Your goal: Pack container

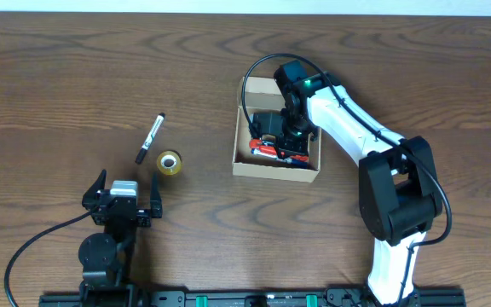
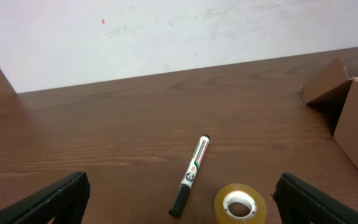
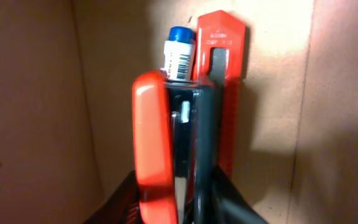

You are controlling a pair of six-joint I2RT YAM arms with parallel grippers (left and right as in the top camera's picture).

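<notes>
Dark wood-grain desk (image 1: 58, 68) fills our overhead view. At the left, near the front edge, we see the left arm (image 1: 113, 213), its left jaws spread wide around nothing. Just beyond them lie a black-and-white marker (image 1: 151, 137) and a roll of clear tape (image 1: 170, 163), near each other but apart. Right of centre sits the container (image 1: 275, 173), lid open. The right arm (image 1: 348, 128) reaches down inside it. Up close we make out an orange-and-grey tool (image 3: 154, 137), a blue-capped tube (image 3: 179, 53) and a red cutter (image 3: 222, 56). Whether the right jaws pinch anything, we cannot tell.
</notes>
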